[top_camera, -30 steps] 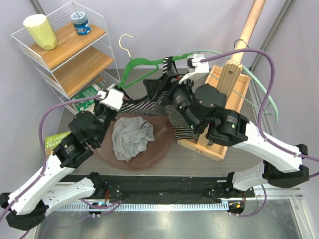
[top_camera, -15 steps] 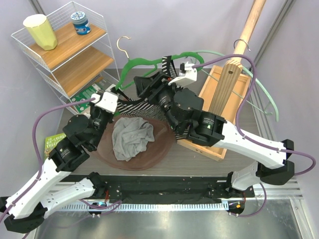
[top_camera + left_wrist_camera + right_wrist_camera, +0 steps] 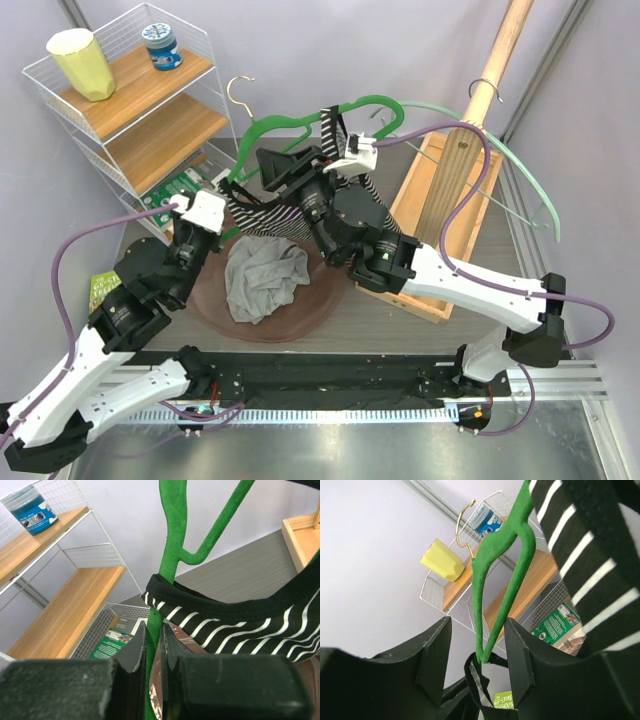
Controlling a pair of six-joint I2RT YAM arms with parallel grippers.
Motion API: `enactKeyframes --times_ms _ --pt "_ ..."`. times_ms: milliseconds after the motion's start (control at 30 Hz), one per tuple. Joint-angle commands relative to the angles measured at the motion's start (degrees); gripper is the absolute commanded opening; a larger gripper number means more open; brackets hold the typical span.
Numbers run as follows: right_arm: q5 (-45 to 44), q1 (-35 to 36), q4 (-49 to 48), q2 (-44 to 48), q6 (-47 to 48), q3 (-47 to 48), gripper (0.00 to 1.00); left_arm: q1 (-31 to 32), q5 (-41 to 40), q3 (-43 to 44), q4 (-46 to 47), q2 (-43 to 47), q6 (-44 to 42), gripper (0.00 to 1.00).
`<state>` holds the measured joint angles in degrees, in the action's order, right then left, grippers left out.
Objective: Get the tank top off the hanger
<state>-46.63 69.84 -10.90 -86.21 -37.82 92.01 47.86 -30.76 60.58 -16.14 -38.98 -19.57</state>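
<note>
A green hanger [image 3: 300, 122] with a gold hook hangs tilted above the table, and the black-and-white striped tank top [image 3: 265, 218] droops from it. My left gripper [image 3: 228, 196] is shut on the hanger's lower left arm [image 3: 152, 635], just below the tank top's black hem [image 3: 225, 625]. My right gripper [image 3: 268, 165] is open. Its jaws are short of the hanger's pointed end [image 3: 492, 630], where a black strap [image 3: 476, 677] is looped round. Striped cloth [image 3: 585, 555] fills the upper right of the right wrist view.
A grey cloth [image 3: 262, 280] lies on a round brown mat [image 3: 320, 300]. A wire shelf [image 3: 130, 110] at the back left holds a yellow cup [image 3: 80, 62] and a blue jar [image 3: 160, 45]. A wooden crate [image 3: 420, 200] with a pole [image 3: 470, 120] and mint hangers [image 3: 520, 170] stands on the right.
My right arm has swung left along the hanger towards its left end, and its jaws have narrowed. The hanger and tank top have shifted left and up; the left grip held.
</note>
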Motion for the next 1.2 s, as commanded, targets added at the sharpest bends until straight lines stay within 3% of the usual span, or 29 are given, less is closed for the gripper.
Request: enactKeyframes --times_ms 0,167,500,733,833,867,933,1167 --pt "-1.36 -1.02 -7.12 -1.76 -2.17 -0.60 0.51 -0.13 1.85 0.68 4.98 1.71 2.79 0.00" --pt "-0.04 -1.99 -10.19 -2.73 -1.64 -1.56 0.42 -0.04 2.55 0.42 4.54 2.16 3.22 0.00" --pt "6.11 -3.84 -17.84 -3.87 -4.80 -4.64 0.02 -0.04 4.92 0.07 3.84 3.21 4.81 0.00" --pt "11.29 -3.84 -24.87 -3.26 -4.10 -7.28 0.01 -0.04 6.68 2.17 -1.60 4.53 6.65 0.00" --pt "14.10 -3.84 -27.33 -2.47 -3.66 -8.59 0.01 -0.04 8.52 3.23 -4.77 5.14 8.58 0.10" --pt "14.81 -3.84 -27.95 -2.21 -3.49 -9.29 0.01 -0.04 8.96 3.49 -6.34 5.75 9.02 0.19" --pt "16.31 -3.84 -28.83 -1.24 -3.05 -9.91 0.01 -0.04 9.49 3.93 -7.93 6.55 10.42 0.29" --pt "20.61 -4.19 -32.52 1.22 -2.34 -13.60 0.01 -0.04 10.46 6.04 -13.65 11.38 15.52 0.47"
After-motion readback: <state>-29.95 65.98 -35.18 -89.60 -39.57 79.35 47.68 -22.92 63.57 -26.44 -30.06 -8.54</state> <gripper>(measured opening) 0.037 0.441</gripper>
